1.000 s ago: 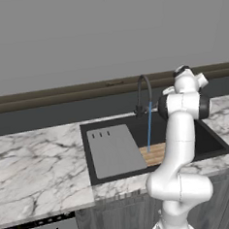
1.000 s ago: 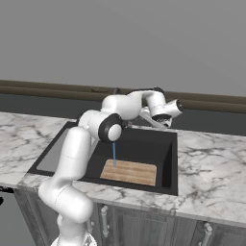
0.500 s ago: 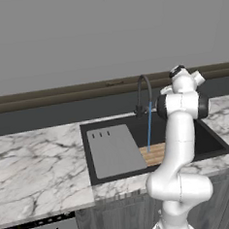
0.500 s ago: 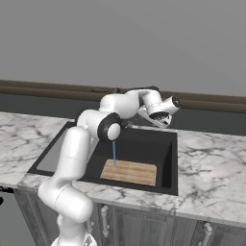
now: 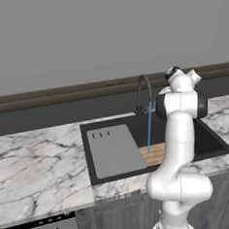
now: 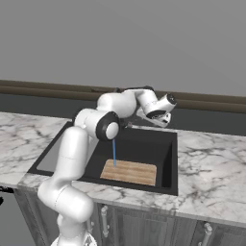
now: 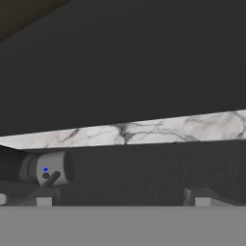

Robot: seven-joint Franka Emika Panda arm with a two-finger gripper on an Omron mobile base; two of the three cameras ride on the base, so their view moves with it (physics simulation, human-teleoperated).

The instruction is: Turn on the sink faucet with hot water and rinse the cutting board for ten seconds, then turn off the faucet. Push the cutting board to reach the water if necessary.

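board (image 6: 129, 172): lying flat on the sink floor, near the front wall, toward the right half of the basin; water (image 6: 114, 153) is landing on its left end, so it is already getting rinsed.
board handling: my read is light, stiff, wet, so likely sliding easily on the basin floor; no need to lift it. If it needs shifting, pushing on a short end or long edge with the fingertips looks like the sane option.
board look: small light-brown wooden rectangle, lengthwise plank stripes, lying level.
water: thin straight blue stream, falling from the spout tip straight down to the board.
faucet (image 5: 144, 93): thin dark gooseneck at the back rim of the sink, running; small base with handle at its foot.
sink (image 6: 163, 178): wide black basin in the white marble counter (image 6: 214, 173).
grey slab (image 5: 113, 149): sitting at rim level over the left part of the sink, higher than the board, three slots at its far end.
gripper (image 6: 159, 120): hovering above the back right of the sink, beside the faucet, touching nothing; fingers are spread apart in the hand view, nothing between them.
step: judging this as the rinse wait, with shutting off the handle coming next.
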